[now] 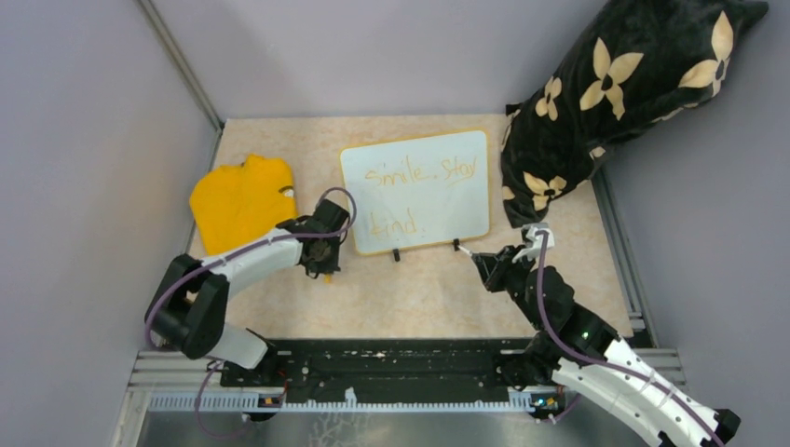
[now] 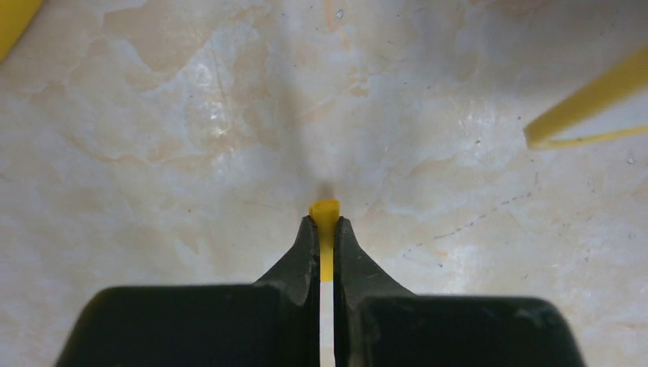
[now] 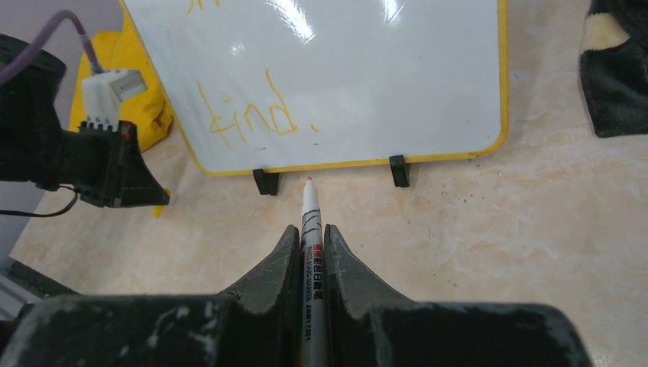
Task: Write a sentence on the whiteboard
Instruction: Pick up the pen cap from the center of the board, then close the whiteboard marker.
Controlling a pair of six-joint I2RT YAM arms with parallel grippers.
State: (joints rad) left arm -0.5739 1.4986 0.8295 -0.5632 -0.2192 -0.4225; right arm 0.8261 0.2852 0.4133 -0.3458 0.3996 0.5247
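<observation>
The whiteboard is propped on its two black feet on the worktop. The sentence is written on it in thin orange letters, "Smile, Stay" above "kind". Just in front of the whiteboard, a marker is gripped by the right jaws; its tip is pointed at the lower frame, between the feet, without touching it. Near the front left corner of the whiteboard, the left jaws are closed on a small yellow piece. A yellow cloth is seen left of the whiteboard, a black flowered cushion right of it.
</observation>
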